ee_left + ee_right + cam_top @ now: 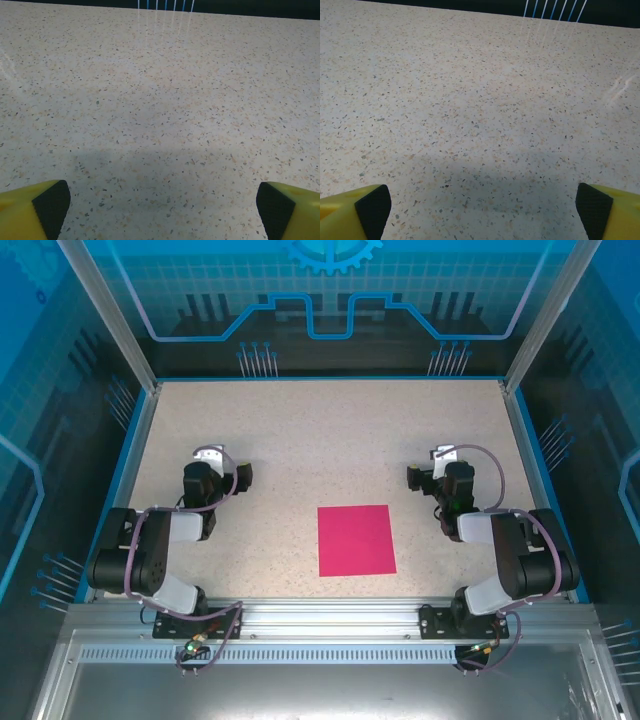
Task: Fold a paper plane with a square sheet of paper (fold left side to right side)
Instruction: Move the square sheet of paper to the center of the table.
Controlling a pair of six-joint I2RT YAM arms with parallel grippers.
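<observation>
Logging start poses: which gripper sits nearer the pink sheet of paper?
Right. The right gripper sits just beyond the far right corner of the square sheet of paper; the left gripper sits farther off to the far left, across bare table. Neither touches it.

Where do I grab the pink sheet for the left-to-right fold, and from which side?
The square sheet of paper lies flat on the table, no edge raised. Probably take its left edge near a corner, approaching from the left with the left gripper.
</observation>
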